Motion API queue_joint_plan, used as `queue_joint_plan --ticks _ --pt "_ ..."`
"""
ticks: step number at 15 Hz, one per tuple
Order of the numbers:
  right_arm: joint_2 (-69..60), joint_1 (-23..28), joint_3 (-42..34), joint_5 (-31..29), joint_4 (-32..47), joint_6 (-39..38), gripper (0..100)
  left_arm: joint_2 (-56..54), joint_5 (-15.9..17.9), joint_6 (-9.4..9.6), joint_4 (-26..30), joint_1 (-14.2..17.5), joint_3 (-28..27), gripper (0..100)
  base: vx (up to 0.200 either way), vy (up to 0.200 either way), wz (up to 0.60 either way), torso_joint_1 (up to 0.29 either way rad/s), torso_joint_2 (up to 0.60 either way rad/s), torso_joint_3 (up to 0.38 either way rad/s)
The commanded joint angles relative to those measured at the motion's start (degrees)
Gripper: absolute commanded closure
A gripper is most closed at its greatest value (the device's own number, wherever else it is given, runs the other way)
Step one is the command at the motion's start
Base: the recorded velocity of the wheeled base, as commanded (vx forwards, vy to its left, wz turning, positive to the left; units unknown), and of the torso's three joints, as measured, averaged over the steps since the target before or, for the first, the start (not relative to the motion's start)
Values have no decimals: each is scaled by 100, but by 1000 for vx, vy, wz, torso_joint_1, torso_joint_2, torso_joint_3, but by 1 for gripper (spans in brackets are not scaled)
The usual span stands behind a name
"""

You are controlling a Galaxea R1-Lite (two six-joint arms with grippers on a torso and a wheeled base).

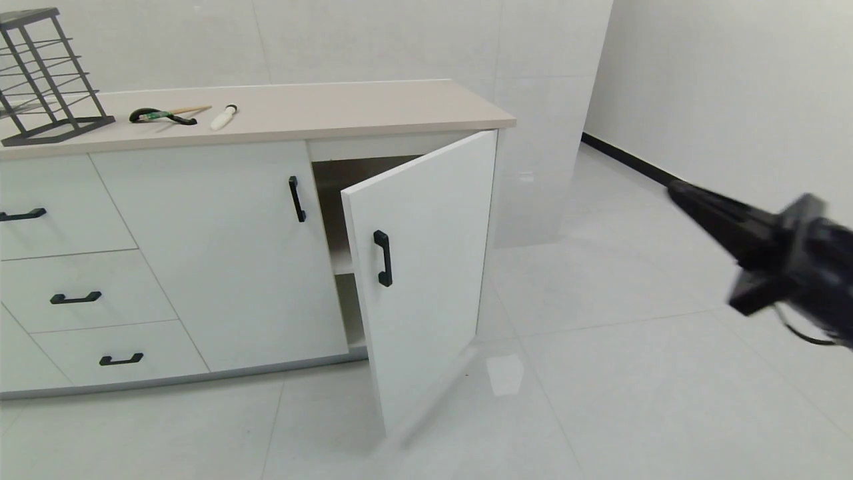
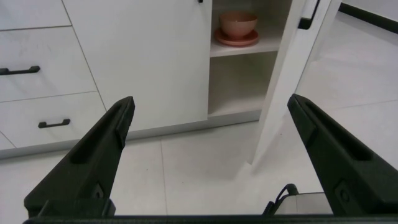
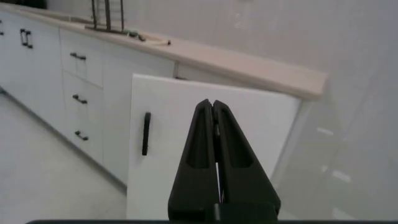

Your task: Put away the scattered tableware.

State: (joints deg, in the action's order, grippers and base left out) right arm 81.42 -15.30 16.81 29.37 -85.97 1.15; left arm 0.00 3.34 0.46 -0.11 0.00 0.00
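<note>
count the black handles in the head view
5: top drawer handle, middle drawer handle, bottom drawer handle, closed door's handle, open door's handle. More handles sit farther left.

I see a pink bowl (image 2: 237, 23) upright on a pink plate (image 2: 236, 41) at the shelf (image 2: 273, 45) front edge. A wooden-handled utensil (image 1: 163, 115) and a white utensil (image 1: 224, 117) lie flat on the countertop (image 1: 346, 107).

No text, number, label, brand or sign was readable. Plain surfaces: white cabinet door (image 1: 426, 267), beige worktop (image 1: 333, 110), pink bowl (image 2: 238, 23) on cabinet shelf (image 2: 245, 50). On green-and-black utensil (image 1: 160, 116) lying on worktop, any marking was too small to tell.
</note>
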Motion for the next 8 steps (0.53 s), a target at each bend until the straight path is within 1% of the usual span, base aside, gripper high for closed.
queue_joint_plan --ticks 1,2,3,4,5,6,7,8 --pt "-4257 1424 -1576 -1 1205 -9 100 0 9 -2 -7 0 0 0 0 0 0 0 0 0" --pt "-5356 1679 -1497 -1 2348 -9 100 0 0 -2 -7 0 0 0 0 0 0 0 0 0" --pt "-6209 1785 -1435 16 3446 35 100 0 0 -2 2 0 0 0 0 0 0 0 0 0" --pt "-6859 1750 -1444 16 4281 88 100 0 0 -2 2 0 0 0 0 0 0 0 0 0" --pt "-7158 1741 -1488 16 4642 123 100 0 0 -2 2 0 0 0 0 0 0 0 0 0" --pt "-7764 1679 -1681 25 5266 158 100 0 0 -2 2 0 0 0 0 0 0 0 0 0" --pt "-8142 1521 -1681 -19 5732 184 100 0 0 -11 2 0 0 0 0 0 0 0 0 0" --pt "-8142 1521 -1681 -63 5907 184 100 0 0 -2 2 0 0 0 0 0 0 0 0 0"
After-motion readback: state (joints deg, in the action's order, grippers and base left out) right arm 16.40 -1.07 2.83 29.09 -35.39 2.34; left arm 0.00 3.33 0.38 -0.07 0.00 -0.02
